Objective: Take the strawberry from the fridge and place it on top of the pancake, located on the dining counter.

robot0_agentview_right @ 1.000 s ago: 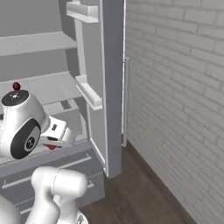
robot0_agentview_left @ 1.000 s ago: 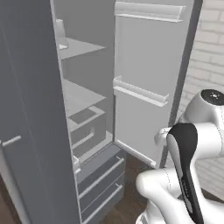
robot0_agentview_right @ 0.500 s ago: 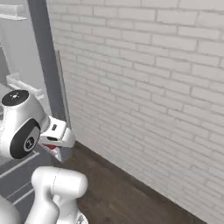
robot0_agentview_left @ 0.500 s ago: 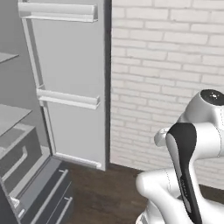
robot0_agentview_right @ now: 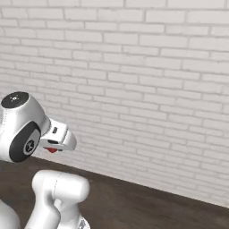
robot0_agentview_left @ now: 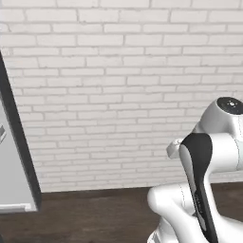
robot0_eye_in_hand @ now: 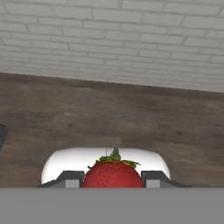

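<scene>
White-painted brick wall (robot0_agentview_left: 118, 85) stretches right across the background, and below it runs a dark brown wood-plank floor (robot0_eye_in_hand: 109, 118), meeting the brick along a straight line. Over at the left edge of the left base view there's a slice of the fridge door (robot0_agentview_left: 12, 171), grey with a dark edge, its bottom corner hanging just above the floor. And the arm is up in front of the wall, white shells and dark joints, elbow folded high. Look at the hand view: the strawberry (robot0_eye_in_hand: 113, 174) sits squarely between the two dark fingertips, red and plump, green leafy cap pointing up toward the floor boards, and the end effector (robot0_eye_in_hand: 113, 179) is partly closed with a finger pressed against each side of the fruit, so it has the berry firmly in hand. From the right base view you catch just a sliver of that red (robot0_agentview_right: 52, 150) peeking out beneath the white hand, tucked close beside the arm's big round joint, with the end effector (robot0_agentview_right: 56, 146) held up off the floor in front of the brick. Behind the berry in the hand view a rounded white piece shows, then bare floor, then the foot of the wall.
</scene>
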